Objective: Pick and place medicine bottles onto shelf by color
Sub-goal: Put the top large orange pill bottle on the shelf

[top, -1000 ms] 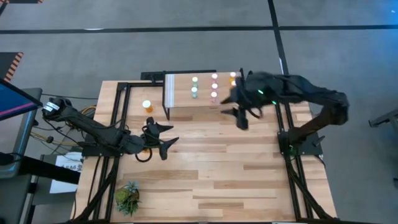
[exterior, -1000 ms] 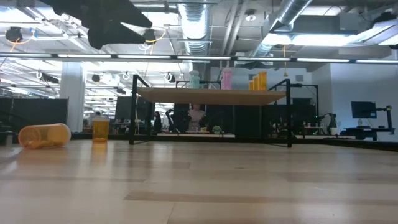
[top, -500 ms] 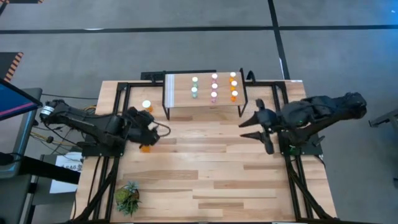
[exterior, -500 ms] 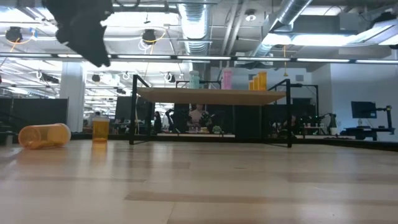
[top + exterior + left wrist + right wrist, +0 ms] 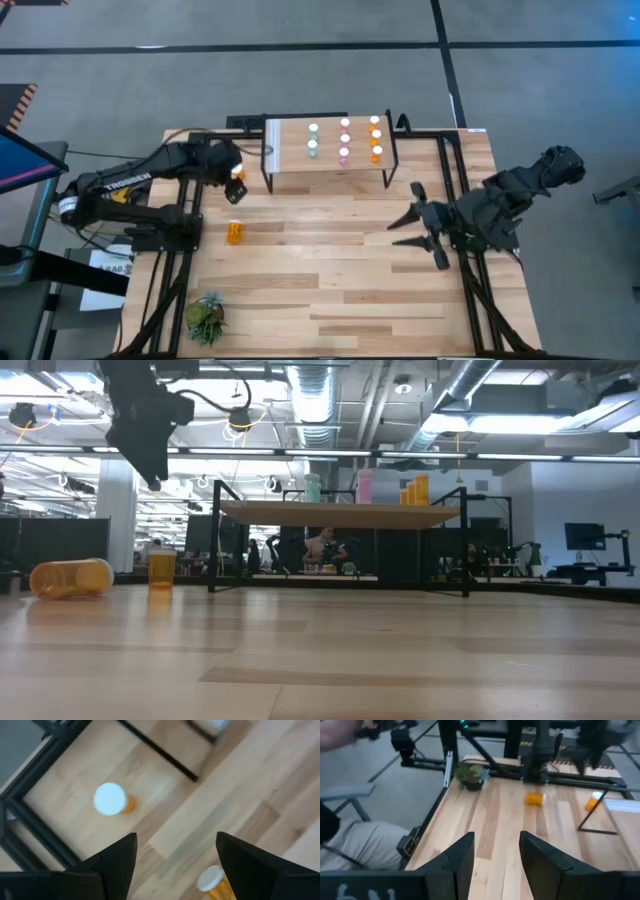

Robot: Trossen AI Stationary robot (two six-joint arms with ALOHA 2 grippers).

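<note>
Orange upright bottle (image 5: 237, 170) stood left of the shelf (image 5: 328, 165); the left hand (image 5: 175, 855) hovered above it, wide open and empty. Centring over the cap before descending seemed wise.

Wooden table (image 5: 340, 280) carries shelf (image 5: 328, 165), two orange bottles (image 5: 235, 233), plant (image 5: 205, 318)

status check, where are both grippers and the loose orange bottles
Left gripper open above upright orange bottle. Right gripper open, empty, at right edge. Second orange bottle on its side. Nothing blocking.

Probably an open-plan lab: exposed ceiling ducts (image 5: 318, 400), rows of workstations (image 5: 590, 565).
</note>
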